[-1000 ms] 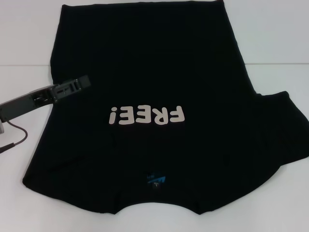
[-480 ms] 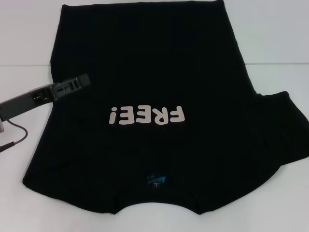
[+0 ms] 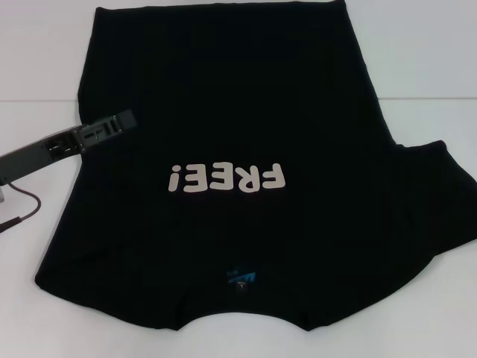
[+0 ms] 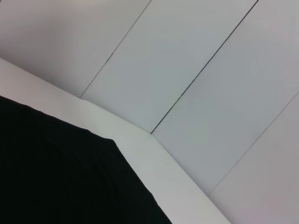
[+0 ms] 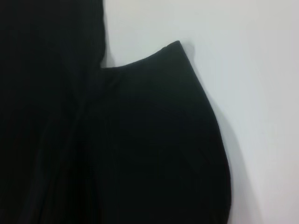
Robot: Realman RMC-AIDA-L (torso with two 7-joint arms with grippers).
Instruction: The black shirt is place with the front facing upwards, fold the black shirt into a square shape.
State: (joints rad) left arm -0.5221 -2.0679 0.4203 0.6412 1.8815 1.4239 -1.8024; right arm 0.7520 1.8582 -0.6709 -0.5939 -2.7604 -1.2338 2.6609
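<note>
The black shirt lies flat on the white table, front up, with its cream "FREE!" letters and blue neck label toward the near edge. Its right sleeve spreads out to the right, and the right wrist view shows that sleeve from above. No sleeve sticks out on the left side. My left gripper reaches in from the left, over the shirt's left edge. The left wrist view shows a far corner of the shirt. My right gripper is out of the head view.
The white table shows bare beside the shirt on both sides. A dark cable hangs from the left arm near the table's left edge. White wall panels stand behind the table's far edge.
The left gripper has hardly moved. The shirt has not moved.
</note>
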